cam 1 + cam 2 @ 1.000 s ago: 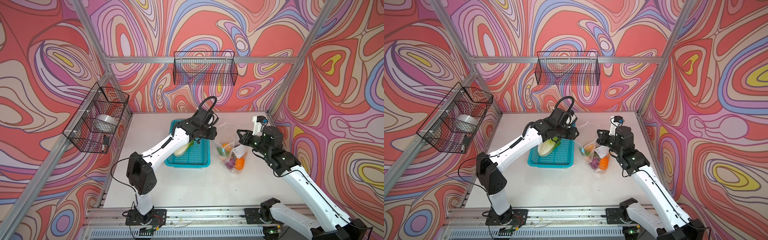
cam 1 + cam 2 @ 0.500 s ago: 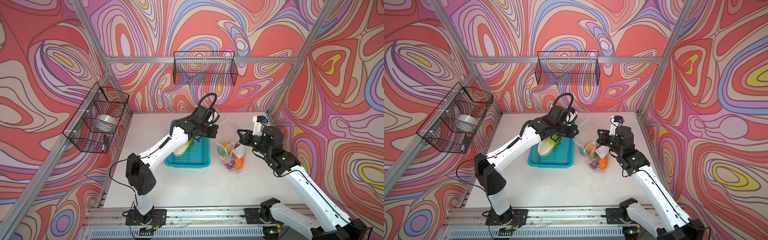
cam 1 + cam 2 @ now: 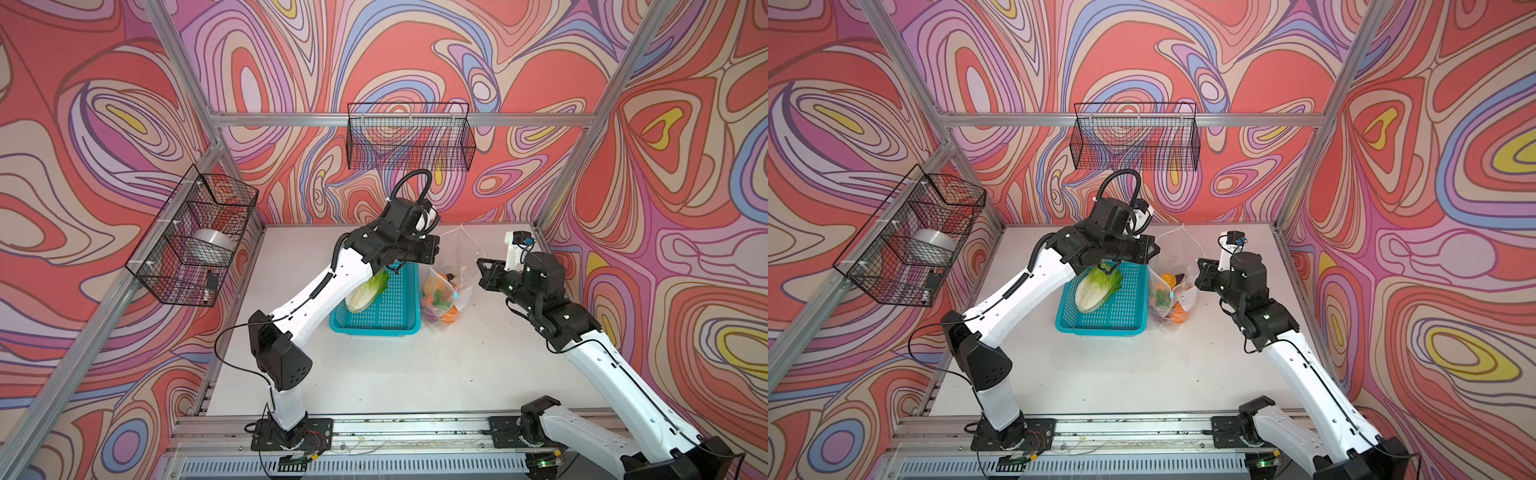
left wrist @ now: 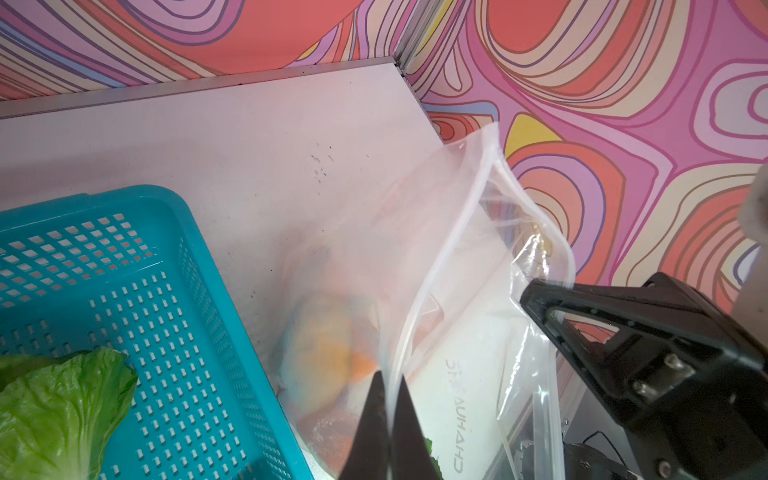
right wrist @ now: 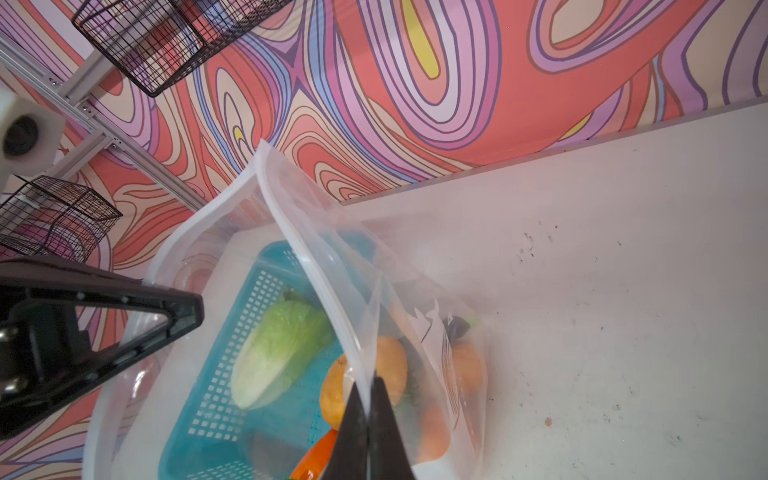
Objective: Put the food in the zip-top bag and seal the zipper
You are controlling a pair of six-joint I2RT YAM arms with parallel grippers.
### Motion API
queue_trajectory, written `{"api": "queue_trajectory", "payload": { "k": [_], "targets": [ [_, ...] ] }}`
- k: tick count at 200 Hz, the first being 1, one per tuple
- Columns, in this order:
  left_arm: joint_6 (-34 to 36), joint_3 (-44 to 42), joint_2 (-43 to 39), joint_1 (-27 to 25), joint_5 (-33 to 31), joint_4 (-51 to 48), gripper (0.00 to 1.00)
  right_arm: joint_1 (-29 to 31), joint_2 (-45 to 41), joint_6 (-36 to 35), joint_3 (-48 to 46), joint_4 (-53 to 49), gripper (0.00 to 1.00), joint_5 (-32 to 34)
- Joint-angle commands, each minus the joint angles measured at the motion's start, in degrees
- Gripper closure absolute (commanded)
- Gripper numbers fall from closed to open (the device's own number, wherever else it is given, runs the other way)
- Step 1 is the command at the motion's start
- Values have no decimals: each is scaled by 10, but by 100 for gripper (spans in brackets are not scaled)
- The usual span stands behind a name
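Bag, mid-frame in a top view, looks limp and slippery; left gripper and right gripper each pinch its stiffer rim.

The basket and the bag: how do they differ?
The basket is teal, stiff and perforated; the bag is clear and floppy. The basket holds a lettuce; the bag, orange vegetables. The left gripper and right gripper pinch the bag's rim; nothing grips the basket. Only the basket rests on the table.
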Motion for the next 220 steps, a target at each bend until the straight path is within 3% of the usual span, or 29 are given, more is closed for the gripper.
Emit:
{"api": "queue_trajectory", "payload": {
  "k": [1, 59, 122, 168, 215, 220],
  "targets": [
    [-2, 10, 0, 0, -3, 4, 100, 0, 4, -8, 20, -4, 100, 7],
    [-4, -14, -36, -5, 15, 30, 100, 0, -7, 9, 38, -14, 100, 5],
    [-16, -79, -108, -30, -16, 81, 100, 0, -36, -39, 127, -59, 100, 31],
    [-8, -143, -96, -30, -77, 89, 100, 0, -33, -22, 82, -61, 100, 26],
    [-6, -163, -64, -28, -74, 102, 100, 0, -30, -5, 38, -48, 100, 27],
    [-6, -159, -61, -27, -73, 97, 93, 0, -29, -4, 37, -47, 100, 24]
  ]
}}
